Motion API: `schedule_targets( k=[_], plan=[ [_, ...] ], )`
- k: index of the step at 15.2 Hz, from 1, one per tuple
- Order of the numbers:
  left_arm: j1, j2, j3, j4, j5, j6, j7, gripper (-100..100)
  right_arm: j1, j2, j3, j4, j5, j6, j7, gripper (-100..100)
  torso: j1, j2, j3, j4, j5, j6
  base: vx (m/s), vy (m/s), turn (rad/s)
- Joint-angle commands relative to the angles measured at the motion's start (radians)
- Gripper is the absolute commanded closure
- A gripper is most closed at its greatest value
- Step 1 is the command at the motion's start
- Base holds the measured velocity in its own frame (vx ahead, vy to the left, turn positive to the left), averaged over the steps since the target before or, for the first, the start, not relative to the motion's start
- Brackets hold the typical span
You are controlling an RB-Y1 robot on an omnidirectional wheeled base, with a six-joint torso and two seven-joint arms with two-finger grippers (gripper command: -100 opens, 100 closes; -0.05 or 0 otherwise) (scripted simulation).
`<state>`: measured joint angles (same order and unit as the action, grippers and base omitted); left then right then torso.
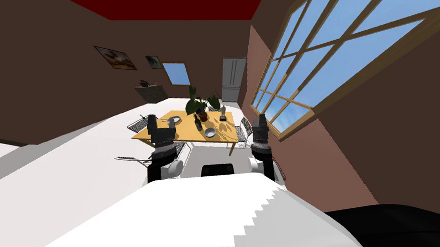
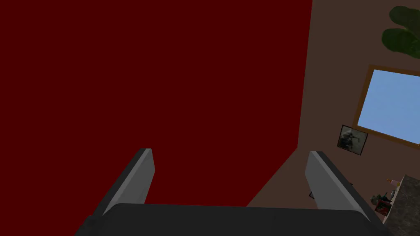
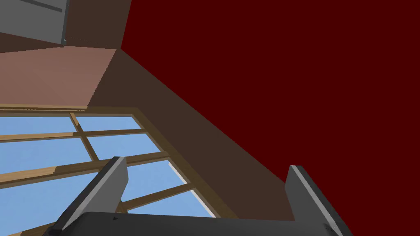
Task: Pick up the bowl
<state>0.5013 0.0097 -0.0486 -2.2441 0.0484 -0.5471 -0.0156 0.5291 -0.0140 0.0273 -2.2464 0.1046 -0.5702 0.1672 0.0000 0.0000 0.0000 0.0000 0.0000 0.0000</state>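
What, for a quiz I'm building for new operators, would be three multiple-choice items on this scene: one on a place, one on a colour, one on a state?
1. Where is the bowl? A in a sink; B on a shelf; C on the table.
2. What colour is the table top? A yellow-brown; B white; C black.
3. How do the jaws of the left gripper stand? A shut on the bowl; B open and empty; C shut on nothing.
Answers: 1 C, the head view shows it on the table top, by the bottle. 2 A, the bare top is yellow-brown. 3 B, the left wrist view shows the jaws wide apart with nothing between them.
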Motion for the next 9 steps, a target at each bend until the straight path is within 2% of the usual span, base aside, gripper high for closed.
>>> schedule_targets(
  k=[1,4,7,9],
  plan=[
    [-0.005,0.030,0.001,0.007,0.001,0.012,-0.003,-100,0.000,0.000,0.000,0.000,0.000,0.000,0.000,0,0.000,0.000,0.000,0.000,0.000,0.000,0.003,-0.003,-0.011],
    [-0.023,0.094,0.004,0.037,0.005,0.062,-0.013,-100,0.000,0.000,0.000,0.000,0.000,0.000,0.000,0,-0.001,-0.001,0.000,0.000,0.000,0.000,0.012,-0.017,-0.028],
    [-0.032,0.114,0.005,0.051,0.006,0.086,-0.018,-100,0.000,0.000,0.000,0.000,0.000,0.000,0.000,0,-0.001,-0.002,-0.001,0.000,0.000,0.000,0.019,-0.022,-0.021],
    [-0.054,0.151,0.008,0.086,0.011,0.141,-0.030,-100,0.000,0.000,0.000,0.000,0.000,0.000,0.000,0,-0.002,-0.002,-0.001,0.000,0.000,0.000,0.020,-0.027,-0.041]
  ],
)
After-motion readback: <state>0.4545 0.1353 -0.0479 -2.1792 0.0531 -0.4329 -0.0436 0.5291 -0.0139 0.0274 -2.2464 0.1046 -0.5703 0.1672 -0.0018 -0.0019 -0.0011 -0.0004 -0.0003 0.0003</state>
